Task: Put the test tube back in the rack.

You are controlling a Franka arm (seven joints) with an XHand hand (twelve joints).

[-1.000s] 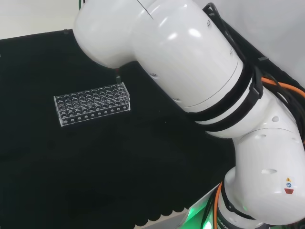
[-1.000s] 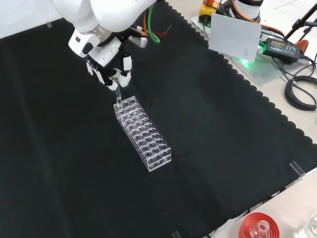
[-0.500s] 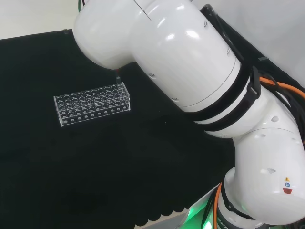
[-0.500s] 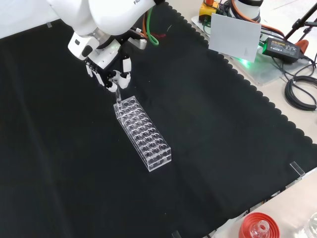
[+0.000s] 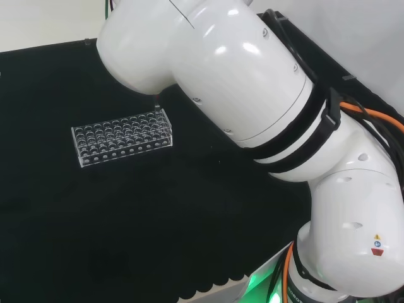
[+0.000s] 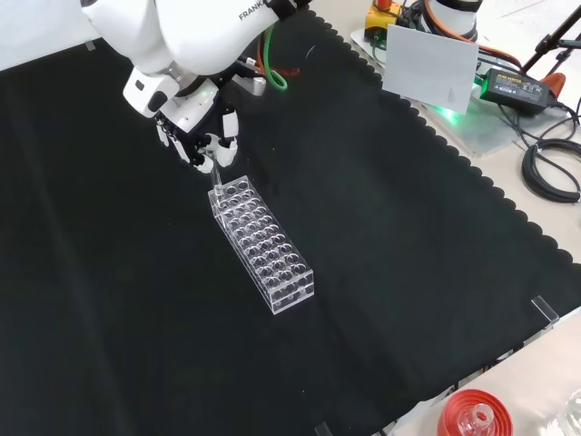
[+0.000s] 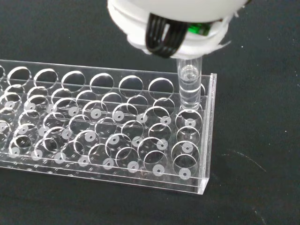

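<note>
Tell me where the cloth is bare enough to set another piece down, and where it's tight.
In the front view, bare black cloth spreads to the right of the rack as far as the scalloped edge, and to its left as well. It is tight at the rack's upper end, where the hand holds the test tube over a corner hole.

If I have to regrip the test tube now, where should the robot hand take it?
Take the test tube by its upper end, coming from straight above. It stands upright with its lower part entering an end hole of the rack, so only the top is free, where the robot hand pinches it now.
</note>
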